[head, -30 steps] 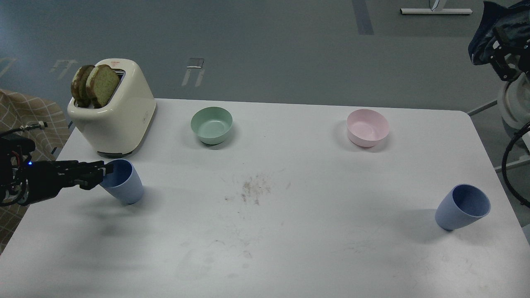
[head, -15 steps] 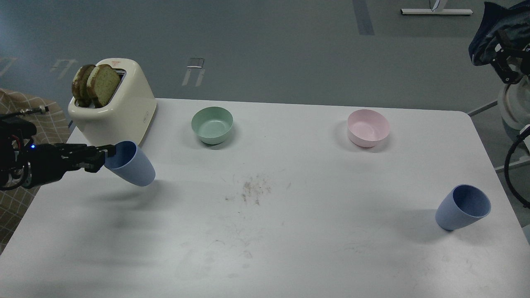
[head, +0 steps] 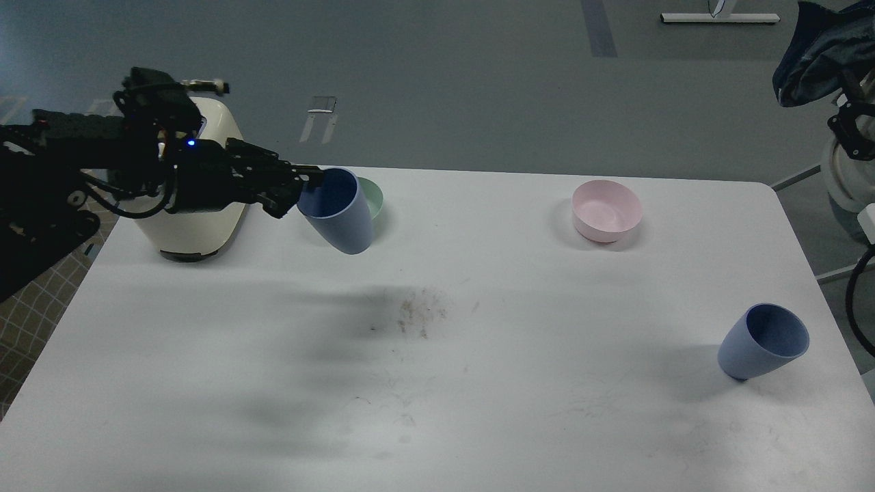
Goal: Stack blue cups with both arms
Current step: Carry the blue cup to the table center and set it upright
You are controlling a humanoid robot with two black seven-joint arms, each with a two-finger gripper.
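Periwinkle-blue plastic marks the held cup (head: 337,210), which is pinched at its rim by the left gripper (head: 305,184) and carried clear of the table, tilted so that its mouth faces about eleven o'clock. It hangs at roughly eleven o'clock on the table, in front of the green bowl (head: 373,197), most of which is hidden behind it. The second blue cup (head: 762,341) is seen standing tilted near four o'clock, well apart from the first. A pink bowl (head: 607,210) sits toward one o'clock. The cream toaster (head: 205,220) is partly covered by the left arm (head: 102,157). The white table (head: 478,383) shows a scuffed patch near its middle. The right gripper is seen at the top right.
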